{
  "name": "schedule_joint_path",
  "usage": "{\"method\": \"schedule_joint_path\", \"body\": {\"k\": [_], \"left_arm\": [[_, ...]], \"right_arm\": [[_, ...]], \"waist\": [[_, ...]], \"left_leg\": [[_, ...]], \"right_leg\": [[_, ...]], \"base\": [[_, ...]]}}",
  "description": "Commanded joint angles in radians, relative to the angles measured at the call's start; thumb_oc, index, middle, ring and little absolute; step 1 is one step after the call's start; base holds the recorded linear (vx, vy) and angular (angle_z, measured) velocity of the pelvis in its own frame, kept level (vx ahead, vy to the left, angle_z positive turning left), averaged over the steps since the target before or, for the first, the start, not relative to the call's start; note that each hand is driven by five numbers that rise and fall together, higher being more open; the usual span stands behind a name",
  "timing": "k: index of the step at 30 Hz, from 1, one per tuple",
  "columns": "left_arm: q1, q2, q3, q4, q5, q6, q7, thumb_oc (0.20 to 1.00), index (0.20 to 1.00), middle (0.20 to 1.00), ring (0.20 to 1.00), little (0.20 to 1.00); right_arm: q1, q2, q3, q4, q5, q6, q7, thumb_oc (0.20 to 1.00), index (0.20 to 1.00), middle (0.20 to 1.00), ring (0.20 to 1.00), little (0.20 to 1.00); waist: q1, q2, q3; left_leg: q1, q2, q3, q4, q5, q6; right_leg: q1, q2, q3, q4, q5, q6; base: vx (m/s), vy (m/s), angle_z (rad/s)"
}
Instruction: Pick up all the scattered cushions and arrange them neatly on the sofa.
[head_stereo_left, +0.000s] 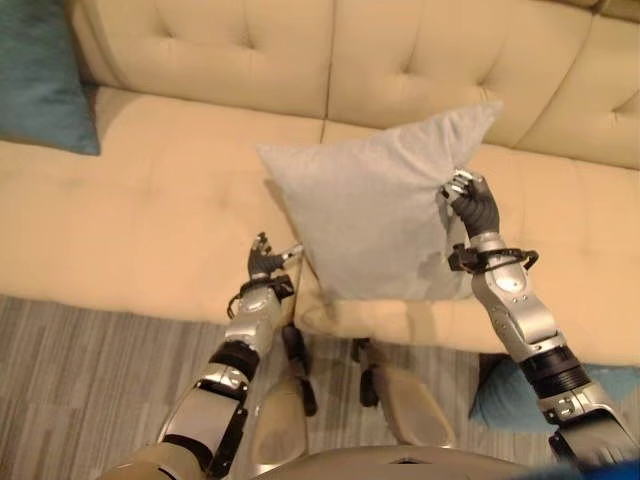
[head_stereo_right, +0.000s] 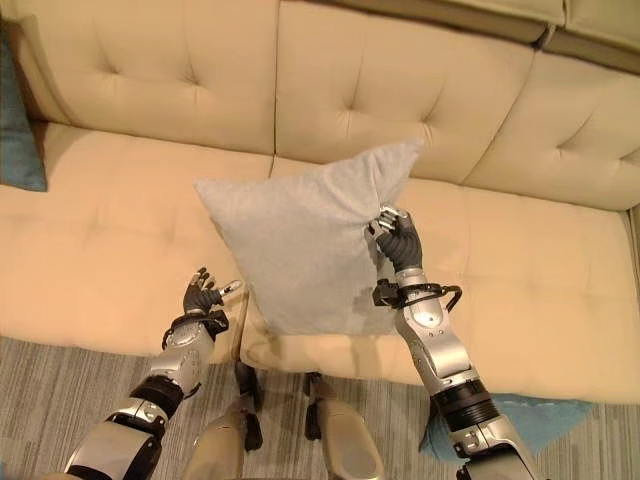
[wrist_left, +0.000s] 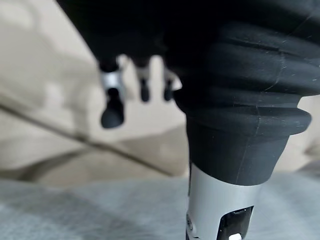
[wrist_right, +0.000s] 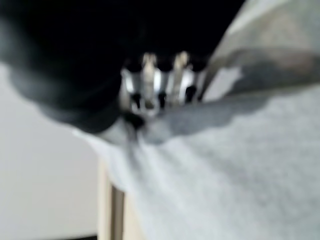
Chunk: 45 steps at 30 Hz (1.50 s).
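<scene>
A light grey cushion (head_stereo_left: 375, 205) stands tilted on the beige sofa (head_stereo_left: 150, 200), its lower edge near the seat's front. My right hand (head_stereo_left: 470, 203) is shut on the cushion's right edge, fingers curled into the fabric (wrist_right: 150, 100). My left hand (head_stereo_left: 268, 258) hovers open at the seat's front edge, just left of the cushion's lower corner and not touching it. A teal cushion (head_stereo_left: 40, 75) leans at the sofa's far left end. Another teal cushion (head_stereo_left: 520, 395) lies on the floor under my right arm.
The sofa's tufted backrest (head_stereo_left: 400, 60) runs along the far side. Grey striped carpet (head_stereo_left: 80, 370) lies in front of the sofa. Bare seat stretches to the left (head_stereo_right: 100, 220) and right (head_stereo_right: 540, 260) of the grey cushion.
</scene>
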<state>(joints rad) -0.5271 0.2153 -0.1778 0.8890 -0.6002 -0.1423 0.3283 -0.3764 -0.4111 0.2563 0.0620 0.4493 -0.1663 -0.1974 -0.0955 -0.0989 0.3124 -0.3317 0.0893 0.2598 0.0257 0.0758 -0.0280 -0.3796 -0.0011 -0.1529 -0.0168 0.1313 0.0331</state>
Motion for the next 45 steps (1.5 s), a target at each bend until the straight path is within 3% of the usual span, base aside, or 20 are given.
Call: {"method": "schedule_joint_path", "body": {"k": [1, 9, 13, 14, 15, 21, 31, 37, 45], "left_arm": [[-0.037, 0.02, -0.03, 0.023, 0.004, -0.045, -0.012, 1.0, 1.0, 1.0, 1.0, 1.0], [-0.13, -0.041, -0.103, 0.041, -0.026, -0.03, -0.048, 1.0, 1.0, 1.0, 1.0, 1.0], [-0.124, -0.131, -0.14, -0.059, -0.228, -0.045, -0.148, 1.0, 1.0, 1.0, 1.0, 1.0], [-0.116, -0.141, -0.148, -0.08, -0.255, -0.05, -0.158, 0.454, 0.454, 0.454, 0.454, 0.454], [-0.096, -0.162, -0.158, -0.121, -0.305, -0.057, -0.184, 0.2, 0.2, 0.2, 0.2, 0.2], [0.014, -0.157, -0.186, -0.256, -0.317, -0.059, -0.268, 0.2, 0.2, 0.2, 0.2, 0.2], [0.256, -0.031, -0.123, -0.666, -0.203, -0.107, -0.324, 0.2, 0.2, 0.2, 0.2, 0.2], [0.215, -0.006, -0.14, -0.686, -0.099, -0.127, -0.287, 0.2, 0.2, 0.2, 0.2, 0.2], [0.006, 0.022, -0.167, -0.614, -0.001, -0.177, -0.133, 0.2, 0.2, 0.2, 0.2, 0.2]], "right_arm": [[-0.006, 0.039, 0.005, -0.144, 0.046, -0.123, 0.039, 0.2, 0.2, 0.2, 0.2, 0.2], [-0.054, 0.065, 0.043, -0.195, 0.069, -0.137, 0.047, 0.2, 0.2, 0.2, 0.2, 0.2], [-0.095, 0.083, 0.074, -0.173, 0.041, -0.124, 0.047, 0.2, 0.2, 0.2, 0.2, 0.2], [-0.099, 0.085, 0.076, -0.166, 0.033, -0.123, 0.046, 0.2, 0.2, 0.2, 0.2, 0.2], [-0.098, 0.091, 0.079, -0.152, 0.02, -0.118, 0.046, 0.2, 0.2, 0.2, 0.2, 0.2], [-0.016, 0.076, 0.05, -0.122, -0.045, -0.097, 0.075, 0.2, 0.2, 0.2, 0.2, 0.2], [0.266, 0.046, -0.082, -0.056, -0.109, -0.076, 0.14, 0.2, 0.2, 0.2, 0.2, 0.2], [0.194, 0.052, -0.02, 0.012, -0.169, -0.068, 0.122, 0.2, 0.2, 0.2, 0.2, 0.2], [-0.146, 0.061, 0.106, 0.06, -0.243, -0.068, 0.021, 0.2, 0.2, 0.2, 0.2, 0.2]], "waist": [[-0.016, -0.057, -0.077], [-0.053, -0.09, -0.085], [-0.055, -0.095, -0.085], [-0.055, -0.102, -0.08], [-0.048, -0.098, -0.08], [-0.017, -0.05, -0.086], [0.01, 0.061, -0.13], [0.022, 0.09, -0.145], [0.045, 0.1, -0.126]], "left_leg": [[-0.104, 0.03, -0.037, 0.152, -0.044, -0.066], [-0.163, 0.066, -0.049, 0.193, -0.083, -0.083], [-0.143, 0.064, -0.045, 0.171, -0.08, -0.087], [-0.148, 0.056, -0.037, 0.164, -0.049, -0.079], [-0.133, 0.051, -0.037, 0.151, -0.048, -0.081], [-0.031, 0.025, -0.022, 0.087, -0.038, -0.083], [0.166, -0.022, -0.009, -0.026, -0.025, -0.073], [0.185, -0.035, -0.014, -0.043, -0.028, -0.063], [0.119, -0.041, -0.023, -0.026, -0.02, -0.058]], "right_leg": [[-0.052, -0.068, -0.04, 0.063, -0.01, 0.088], [-0.114, -0.048, -0.025, 0.08, -0.02, 0.099], [-0.108, -0.047, -0.024, 0.076, -0.023, 0.1], [-0.116, -0.055, -0.028, 0.074, -0.002, 0.091], [-0.107, -0.057, -0.031, 0.071, -0.004, 0.091], [-0.033, -0.07, -0.036, 0.057, -0.021, 0.091], [0.147, -0.101, -0.046, 0.014, -0.057, 0.093], [0.165, -0.107, -0.043, 0.005, -0.06, 0.097], [0.108, -0.108, -0.037, 0.005, -0.041, 0.099]], "base": [[-0.04, -0.048, 0.02], [0.02, -0.034, -0.04], [0.0, -0.027, -0.11], [-0.05, -0.041, -0.04], [-0.04, -0.03, -0.05], [0.07, 0.027, -0.01], [0.1, 0.039, 0.13], [0.02, 0.021, 0.08], [-0.05, 0.003, 0.0]]}}
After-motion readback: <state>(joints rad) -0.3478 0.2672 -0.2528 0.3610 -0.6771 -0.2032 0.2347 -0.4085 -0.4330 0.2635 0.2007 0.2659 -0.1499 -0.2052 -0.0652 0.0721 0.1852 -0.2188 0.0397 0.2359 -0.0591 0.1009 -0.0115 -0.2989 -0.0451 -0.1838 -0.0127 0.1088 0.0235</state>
